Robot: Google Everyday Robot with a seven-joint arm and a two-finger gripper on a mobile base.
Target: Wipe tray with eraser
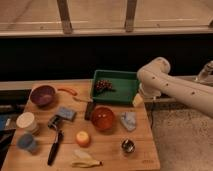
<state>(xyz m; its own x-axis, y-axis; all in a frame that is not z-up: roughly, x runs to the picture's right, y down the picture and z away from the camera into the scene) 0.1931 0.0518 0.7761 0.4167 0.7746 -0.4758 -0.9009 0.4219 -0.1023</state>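
Observation:
The green tray [125,86] stands at the back of the wooden table, with a bunch of dark grapes [103,86] in its left half. The eraser [89,111], a small dark block, lies on the table in front of the tray, between the blue sponge [66,114] and the red bowl [103,118]. My gripper [137,100] hangs at the end of the white arm [165,85], which reaches in from the right. It sits at the tray's front right corner, well to the right of the eraser and apart from it.
On the table are a purple bowl [42,95], an orange carrot-like piece [67,91], a black-handled tool [55,147], an orange [83,138], a banana [85,161], a crumpled cloth [128,120], a metal cup [128,145] and two cups at the left [26,121]. A dark wall runs behind.

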